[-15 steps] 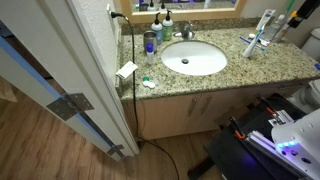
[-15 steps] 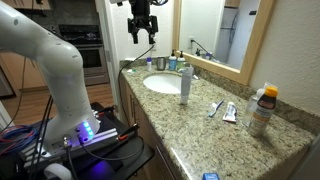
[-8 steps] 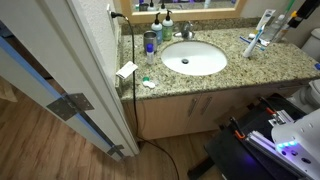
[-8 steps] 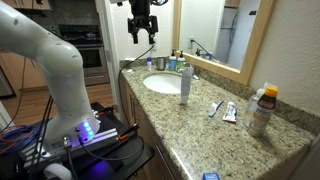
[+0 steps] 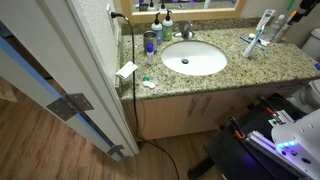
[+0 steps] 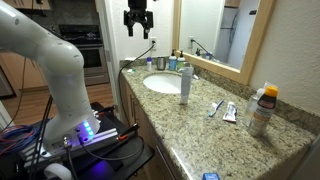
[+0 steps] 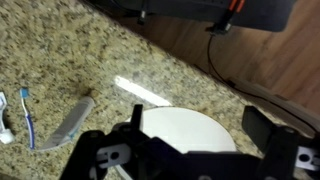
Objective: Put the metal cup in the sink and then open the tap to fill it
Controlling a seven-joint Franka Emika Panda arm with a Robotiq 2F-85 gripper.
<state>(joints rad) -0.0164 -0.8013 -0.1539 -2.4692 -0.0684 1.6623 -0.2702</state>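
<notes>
The metal cup (image 5: 150, 42) stands upright on the granite counter beside the sink (image 5: 193, 57); it also shows in the other exterior view (image 6: 160, 63), just beyond the sink (image 6: 163, 83). The chrome tap (image 5: 186, 30) sits at the basin's mirror side. My gripper (image 6: 138, 22) hangs high above the counter, open and empty, well above the cup. In the wrist view the open gripper (image 7: 197, 125) frames the white sink (image 7: 185, 130) far below; the cup and the tap do not show there.
A blue-and-white bottle (image 6: 185, 82) stands by the sink. A toothbrush (image 7: 27, 115) and a tube (image 7: 72, 120) lie on the granite. An orange-capped bottle (image 6: 262, 108) stands nearer the camera. A door (image 5: 60, 70) borders the counter's end.
My gripper has risen and shifted a little toward the left in the exterior view. The cup and the other things have not moved.
</notes>
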